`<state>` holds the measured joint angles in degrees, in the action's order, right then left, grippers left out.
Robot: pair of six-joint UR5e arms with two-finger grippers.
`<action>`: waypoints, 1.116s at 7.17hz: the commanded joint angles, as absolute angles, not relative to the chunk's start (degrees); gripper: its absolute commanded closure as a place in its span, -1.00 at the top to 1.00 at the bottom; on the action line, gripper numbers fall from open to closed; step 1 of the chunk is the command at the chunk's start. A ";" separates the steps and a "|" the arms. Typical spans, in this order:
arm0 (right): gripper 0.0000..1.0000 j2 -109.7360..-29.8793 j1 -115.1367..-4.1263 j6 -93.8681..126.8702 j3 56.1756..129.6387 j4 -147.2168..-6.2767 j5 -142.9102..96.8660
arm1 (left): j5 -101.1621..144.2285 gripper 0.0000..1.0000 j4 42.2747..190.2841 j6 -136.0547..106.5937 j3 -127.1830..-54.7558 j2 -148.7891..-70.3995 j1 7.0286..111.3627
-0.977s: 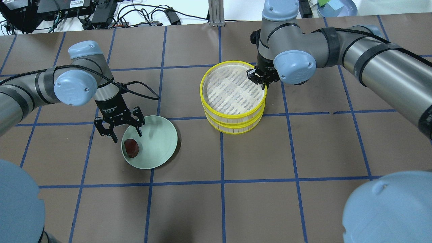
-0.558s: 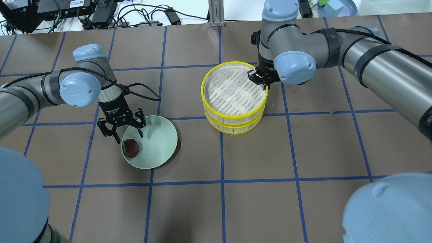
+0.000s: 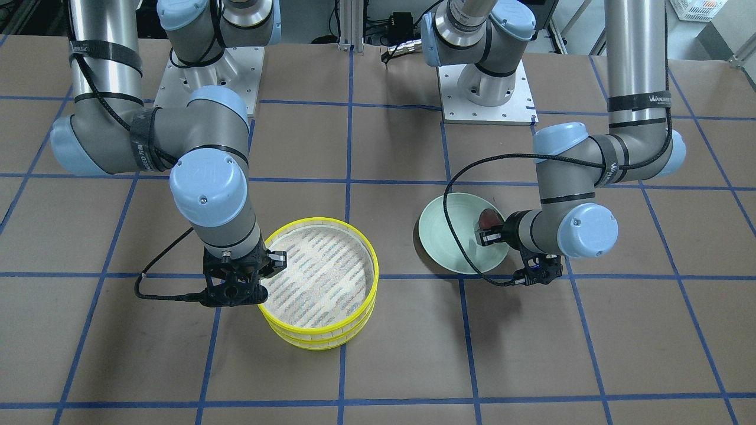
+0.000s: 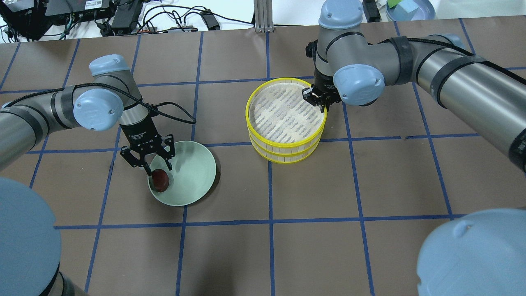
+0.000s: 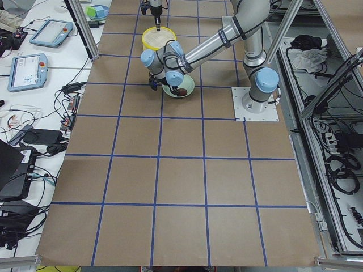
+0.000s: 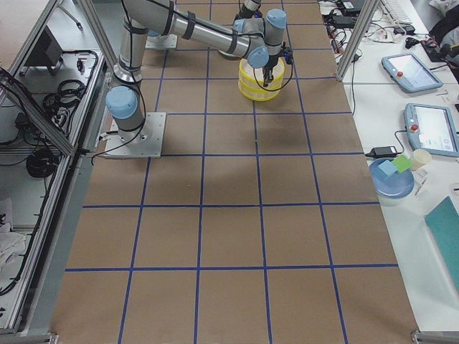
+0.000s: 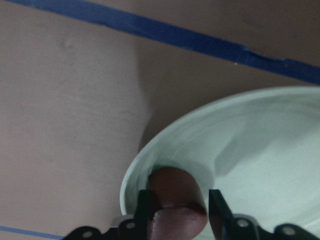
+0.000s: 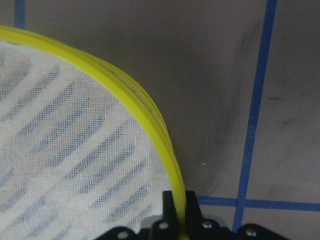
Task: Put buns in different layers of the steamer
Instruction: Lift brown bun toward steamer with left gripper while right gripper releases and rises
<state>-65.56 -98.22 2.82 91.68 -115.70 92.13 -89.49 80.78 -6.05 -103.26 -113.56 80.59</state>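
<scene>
- Judging from its look, the bun (image 4: 160,180) is a small, dark red-brown lump, probably light and soft, so a hard squeeze may dent it and a weak one may let it slip.
- It lies in the pale green plate (image 4: 195,166), close to the rim on the robot's left side; the rest of the plate is bare.
- The best place to take it is probably across its middle, low enough that the rounded top does not slide out.
- The left gripper (image 4: 158,168) points down at a slant over the bun, with the jaws apart, one on each side of it.
- In the wrist view the fingers (image 7: 217,210) stand very near the bun's sides; I cannot tell if they already press on it.
- The left arm comes in low over the table (image 4: 230,246), its wrist bent downward above the plate's edge.
- The steamer (image 4: 283,150) stands well apart from the plate, two yellow-rimmed layers stacked.
- The top layer (image 4: 283,113) shows only its striped mesh floor; the lower one is hidden.
- The right gripper (image 4: 321,102) is clamped on the top layer's rim, one finger inside and one outside, with the arm reaching across and the wrist turned down.
</scene>
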 commanded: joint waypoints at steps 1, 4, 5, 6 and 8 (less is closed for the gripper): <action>0.42 -66.00 -98.17 3.08 91.41 -115.58 92.11 | -89.56 -1.00 80.77 -5.54 -102.84 -113.47 80.60; 1.00 -73.62 -97.56 2.37 90.10 -108.67 92.02 | -87.29 -1.00 81.47 -5.54 -98.20 -111.02 82.08; 1.00 -77.74 -96.95 2.20 88.78 -103.50 91.67 | -82.93 -1.00 82.61 -7.36 -96.00 -109.53 83.57; 1.00 -80.74 -96.77 2.46 85.99 -97.97 91.58 | -82.10 -1.00 82.62 -13.39 -93.89 -108.12 85.85; 1.00 -83.92 -96.68 2.81 81.14 -89.41 91.58 | -76.95 -1.00 82.10 -22.44 -90.28 -106.27 89.98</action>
<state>-81.69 -96.76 2.60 83.71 -94.22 91.61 -80.88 82.44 -16.10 -92.39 -107.49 87.57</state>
